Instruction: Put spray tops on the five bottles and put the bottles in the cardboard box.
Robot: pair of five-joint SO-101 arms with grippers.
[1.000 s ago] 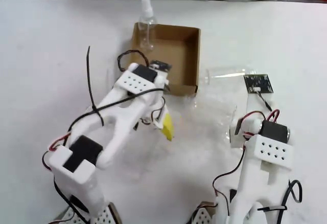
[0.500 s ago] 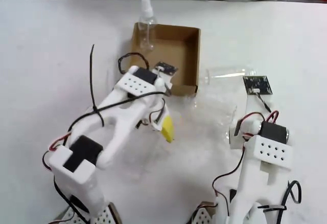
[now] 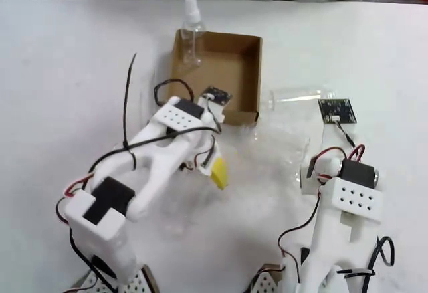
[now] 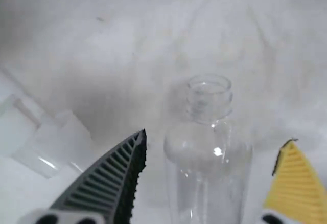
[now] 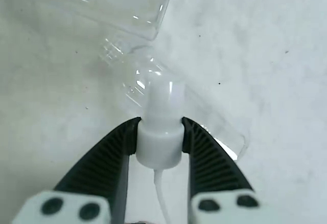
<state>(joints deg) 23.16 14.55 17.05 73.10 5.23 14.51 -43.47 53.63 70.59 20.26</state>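
The big white table [image 3: 60, 52] holds the brown cardboard box [image 3: 253, 72], open in the upper middle of the high view. A capped bottle [image 3: 192, 35] stands at its upper left corner and a lying bottle [image 3: 294, 96] rests just to its right. The left gripper [image 4: 214, 139], just below the box, is spread wide with an open-necked bottle [image 4: 207, 152] between its fingers. At the lower right, the right gripper [image 5: 159, 124] squeezes a white spray top [image 5: 159, 142].

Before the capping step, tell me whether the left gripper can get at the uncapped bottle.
Probably yes. The left gripper is open, and the uncapped bottle sits between its black finger and yellow finger, a gap on each side, nothing in between.
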